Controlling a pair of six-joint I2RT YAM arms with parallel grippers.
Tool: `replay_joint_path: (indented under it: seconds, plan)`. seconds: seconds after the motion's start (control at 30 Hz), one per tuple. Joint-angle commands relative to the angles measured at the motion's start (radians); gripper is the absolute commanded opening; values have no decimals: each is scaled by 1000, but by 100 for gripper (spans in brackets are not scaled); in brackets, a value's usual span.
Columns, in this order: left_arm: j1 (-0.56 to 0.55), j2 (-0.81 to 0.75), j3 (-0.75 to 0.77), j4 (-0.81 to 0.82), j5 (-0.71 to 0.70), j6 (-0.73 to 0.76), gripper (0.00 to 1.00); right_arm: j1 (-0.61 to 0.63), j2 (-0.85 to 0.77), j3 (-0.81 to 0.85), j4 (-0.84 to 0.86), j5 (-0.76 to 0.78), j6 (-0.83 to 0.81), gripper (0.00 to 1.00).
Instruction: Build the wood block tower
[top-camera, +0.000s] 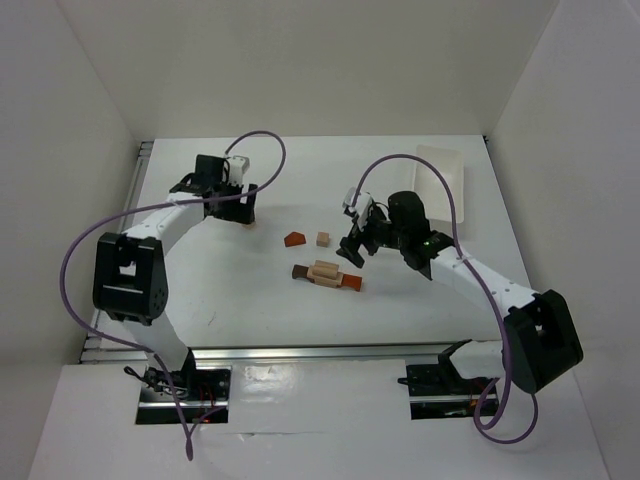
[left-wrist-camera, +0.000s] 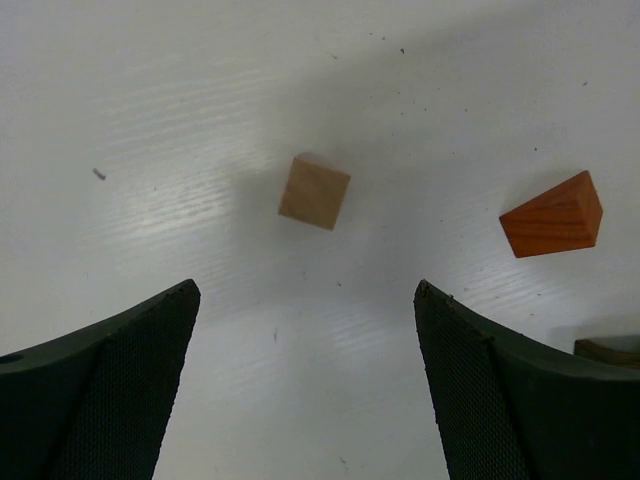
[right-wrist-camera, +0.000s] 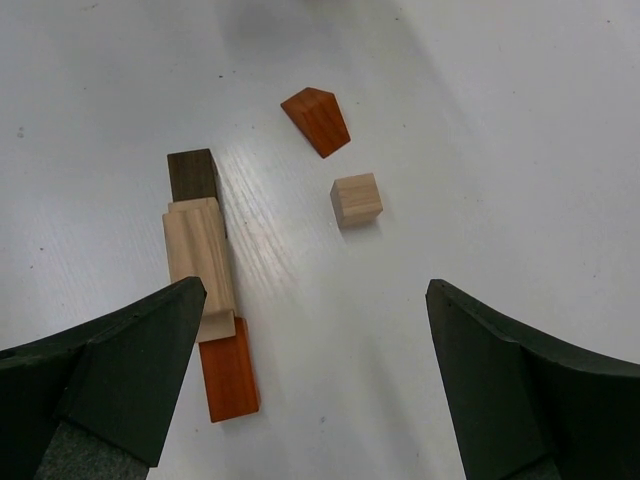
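A low stack (top-camera: 326, 274) lies mid-table: a dark brown bar (right-wrist-camera: 193, 175) and a reddish-orange bar (right-wrist-camera: 228, 380) end to end, with light tan pieces (right-wrist-camera: 200, 255) on top. A reddish-orange wedge (top-camera: 293, 240) and a small tan cube (top-camera: 322, 238) lie apart behind it; in the left wrist view only the wedge (left-wrist-camera: 553, 217) shows, and in the right wrist view, the wedge (right-wrist-camera: 316, 120) and the cube (right-wrist-camera: 356, 199). My left gripper (left-wrist-camera: 306, 300) is open and empty, left of the wedge. My right gripper (right-wrist-camera: 315, 300) is open and empty, right of the stack.
A white plastic tray (top-camera: 441, 180) stands at the back right, behind the right arm. White walls close in the table on the left, back and right. Purple cables loop over both arms.
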Motion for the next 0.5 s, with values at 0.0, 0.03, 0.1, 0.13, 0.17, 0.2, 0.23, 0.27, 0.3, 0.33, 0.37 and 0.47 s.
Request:
replay_joint_path:
  seconds: [0.0, 0.03, 0.1, 0.13, 0.17, 0.2, 0.23, 0.27, 0.3, 0.33, 0.37, 0.47]
  plan:
    - [4, 80, 69, 39, 179, 146, 93, -15, -25, 2, 22, -29, -8, 100]
    - [13, 100, 101, 25, 147, 157, 90, -15, -25, 2, 13, -20, -8, 100]
    - [24, 160, 140, -10, 171, 197, 81, -15, -25, 2, 13, -11, -8, 100]
    - [24, 175, 167, -30, 198, 209, 76, -15, -25, -7, 13, -10, -8, 100]
    - [33, 187, 178, -30, 198, 218, 74, -15, -25, -7, 13, 0, -8, 100]
    - [33, 209, 178, -30, 198, 219, 74, -15, -25, -7, 13, 0, -8, 100]
    - [33, 220, 190, -30, 198, 229, 74, -24, -25, -7, 13, 9, -8, 100]
    - [33, 232, 209, -44, 188, 229, 74, -25, -25, -7, 13, 9, -8, 100]
    - [33, 246, 219, -53, 176, 238, 74, -25, -25, -7, 4, 9, -8, 100]
    - [33, 272, 239, -65, 150, 238, 74, -25, -25, -7, 4, 19, -8, 100]
    - [33, 281, 239, -74, 137, 238, 74, -25, -25, -7, 4, 19, -8, 100]
    - [33, 293, 240, -75, 123, 248, 74, -25, -16, -7, 4, 28, -8, 100]
